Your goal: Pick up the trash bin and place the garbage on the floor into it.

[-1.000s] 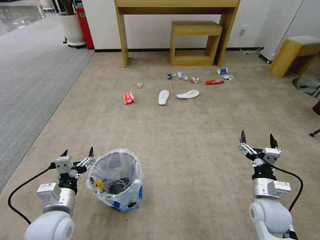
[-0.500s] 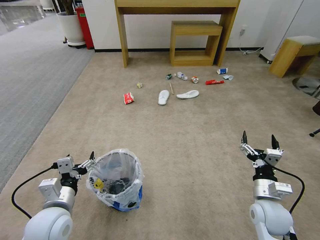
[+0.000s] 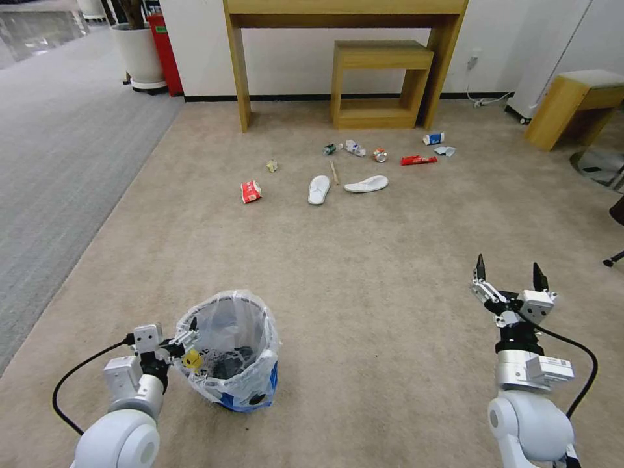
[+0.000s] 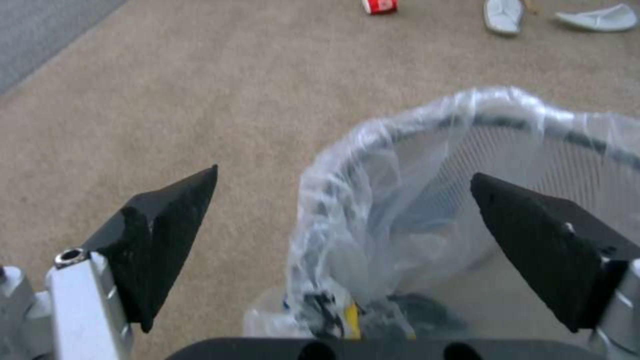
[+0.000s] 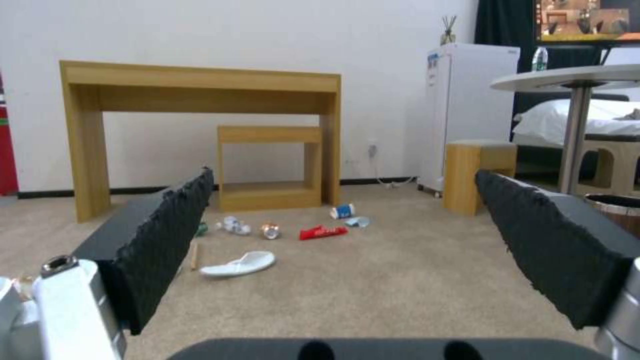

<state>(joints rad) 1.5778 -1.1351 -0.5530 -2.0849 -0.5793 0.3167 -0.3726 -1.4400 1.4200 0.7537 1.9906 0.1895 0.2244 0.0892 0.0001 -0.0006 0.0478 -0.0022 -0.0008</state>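
Crinkly bag-lined round trash bin (image 3: 229, 351), beige short-pile floor (image 3: 364, 260).

Trash bin (image 3: 229, 351): round, clear crinkly liner, blue low down, upright on beige carpet (image 3: 364, 260). Far off near the carpet's wall edge: two white slippers (image 3: 319, 189), red-white carton (image 3: 251, 191), red wrapper (image 3: 418, 160).

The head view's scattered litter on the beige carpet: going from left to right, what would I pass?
Red-white carton → small yellowish scrap → first white slipper → second white slipper → crushed can → red wrapper → blue-white cup.
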